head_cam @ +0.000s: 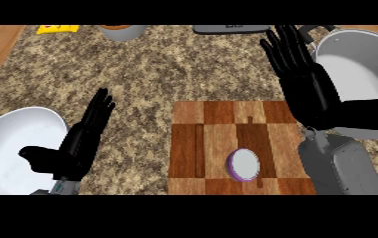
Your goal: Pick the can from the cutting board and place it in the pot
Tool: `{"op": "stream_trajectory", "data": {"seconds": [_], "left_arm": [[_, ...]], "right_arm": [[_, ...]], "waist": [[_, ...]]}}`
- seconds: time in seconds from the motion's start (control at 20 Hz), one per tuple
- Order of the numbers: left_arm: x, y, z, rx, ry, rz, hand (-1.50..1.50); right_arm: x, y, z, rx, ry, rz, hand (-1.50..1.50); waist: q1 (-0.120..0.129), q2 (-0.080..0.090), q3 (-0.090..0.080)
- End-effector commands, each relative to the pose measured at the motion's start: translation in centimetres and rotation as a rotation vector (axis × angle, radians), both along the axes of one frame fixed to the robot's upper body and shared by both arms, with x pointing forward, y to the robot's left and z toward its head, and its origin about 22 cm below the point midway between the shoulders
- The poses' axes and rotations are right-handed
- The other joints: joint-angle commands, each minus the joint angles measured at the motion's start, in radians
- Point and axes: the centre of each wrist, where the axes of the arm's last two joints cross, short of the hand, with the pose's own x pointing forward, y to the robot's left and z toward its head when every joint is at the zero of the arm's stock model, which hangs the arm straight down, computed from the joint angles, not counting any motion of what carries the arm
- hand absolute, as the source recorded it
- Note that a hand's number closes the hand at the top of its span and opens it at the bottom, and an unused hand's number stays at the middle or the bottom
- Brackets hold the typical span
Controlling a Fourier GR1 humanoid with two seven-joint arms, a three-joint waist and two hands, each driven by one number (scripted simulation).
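**A:** Head view, single frame. Wooden cutting board (232,147) lies on the speckled granite bench (148,72), at the lower middle. The can (244,163) stands on the board's lower middle part, seen from above: pale round top with a purple rim. Nothing touches it.

**B:** Any label on the can?

**A:** None readable; only the lid and a sliver of purple side show. The one visible marking is on a grey object (232,29) at the top edge, and it is too small to read. A yellow item (57,28) sits at the top left corner, print illegible as well.

**B:** Pot position?

**A:** Grey pot (353,62) at the far right, beyond the board's upper right corner, pale interior visible. It is partly covered by the right hand (310,89).

**B:** State of the right hand?

**A:** Fingers straight and spread, pointing away toward the top edge, holding nothing. It sits above the board's upper right corner and the pot's left rim, well apart from the can.

**B:** Left hand?

**A:** Left hand (77,144) at lower left, fingers straight and together, thumb out to the side, holding nothing. It overlaps the right edge of a white bowl (26,132), left of the board.

**B:** Other items?

**A:** A grey cup with brown contents (122,31) at the top edge, cut off by the frame.
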Motion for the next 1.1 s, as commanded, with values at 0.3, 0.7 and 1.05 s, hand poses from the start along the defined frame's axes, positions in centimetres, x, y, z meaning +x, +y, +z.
{"op": "stream_trajectory", "data": {"seconds": [0.3, 0.7, 1.05], "left_arm": [[-0.2, 2.7, 0.0, 0.085, -0.08, 0.25, 0.0], [-0.9, 1.1, -0.4, 0.069, -0.128, 0.253, 0.0], [-0.5, -0.6, 0.0, 0.07, -0.141, 0.195, 0.0]], "right_arm": [[-5.2, -13.6, 3.4, -0.615, -0.322, -0.626, 1.5], [-16.4, -8.4, -1.9, -0.436, -0.564, -0.848, -1.5], [-23.5, -5.8, -3.5, -0.715, -0.414, -0.79, -1.5]], "waist": [[-0.153, -0.044, -0.023], [-0.054, -0.033, -0.007], [-0.011, -0.021, -0.01]]}}
